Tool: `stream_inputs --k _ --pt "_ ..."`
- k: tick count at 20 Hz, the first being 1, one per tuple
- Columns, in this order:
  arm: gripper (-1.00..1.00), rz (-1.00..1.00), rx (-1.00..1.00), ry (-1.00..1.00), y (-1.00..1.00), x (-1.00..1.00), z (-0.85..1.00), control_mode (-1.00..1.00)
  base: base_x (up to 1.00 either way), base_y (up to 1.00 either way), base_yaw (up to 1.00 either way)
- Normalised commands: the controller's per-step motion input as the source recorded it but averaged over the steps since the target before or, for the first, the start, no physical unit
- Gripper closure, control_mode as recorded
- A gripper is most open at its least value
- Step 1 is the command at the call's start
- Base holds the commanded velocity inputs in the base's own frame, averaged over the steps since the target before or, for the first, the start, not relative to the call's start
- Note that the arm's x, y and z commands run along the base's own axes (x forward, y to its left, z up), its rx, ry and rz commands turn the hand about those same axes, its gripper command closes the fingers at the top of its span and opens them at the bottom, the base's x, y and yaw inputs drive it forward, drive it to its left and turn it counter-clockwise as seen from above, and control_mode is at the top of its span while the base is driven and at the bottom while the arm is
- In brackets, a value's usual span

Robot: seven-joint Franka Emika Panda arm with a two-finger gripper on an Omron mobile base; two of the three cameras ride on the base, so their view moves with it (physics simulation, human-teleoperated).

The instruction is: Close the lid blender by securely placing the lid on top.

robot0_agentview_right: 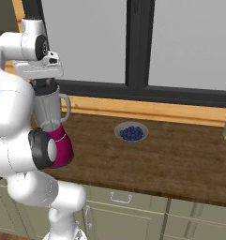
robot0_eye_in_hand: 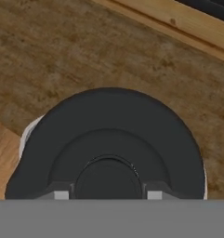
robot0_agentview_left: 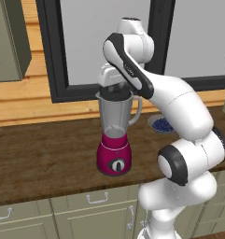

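Your bench [robot0_agentview_left: 44, 154] is a dark wood surface running below and outward from the tool on all sides, with pale green drawers along its front edge and a light wood ledge under the dark-framed window [robot0_agentview_right: 133, 47] beyond the tool.

The blender [robot0_agentview_left: 115, 135] stands upright on the bench directly beneath the tool. Its magenta base with the dial sits lowest, the clear grey jar rises from it, and the jar handle sticks out to the side of the tool.

The lid [robot0_eye_in_hand: 108, 144] is a black round disc, directly under the tool and touching it. In the hand view it covers the jar mouth, with only a thin pale sliver of the jar rim showing at its edges. In the base views it sits level at the top of the jar. Whether it is fully seated cannot be told.

Your tool [robot0_eye_in_hand: 108, 194] points straight down over the jar. Its fingertips [robot0_eye_in_hand: 60, 194] are on either side of the raised knob at the lid's centre, not closed on it.

A small bowl of blueberries [robot0_agentview_right: 131, 132] rests on the bench, well apart from the tool, on the jar-handle side.
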Motion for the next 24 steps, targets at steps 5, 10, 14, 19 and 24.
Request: stream_inputs --k 5,10,14,19,24 --pt "1.0 0.0 0.0 0.14 0.0 0.18 0.0 -1.0 0.0 0.0 0.0" --pt "1.0 0.0 0.0 0.05 -0.04 0.03 0.0 -1.0 0.0 0.0 0.0" --pt "1.0 0.0 0.0 0.0 -0.18 -0.38 -0.09 -1.0 0.0 0.0 0.0" --pt "1.0 0.0 0.0 0.0 -0.09 -0.17 -0.28 -1.0 0.0 0.0 0.0" --pt "1.0 0.05 0.0 0.0 0.0 0.0 -0.32 -1.0 0.0 0.0 0.0"
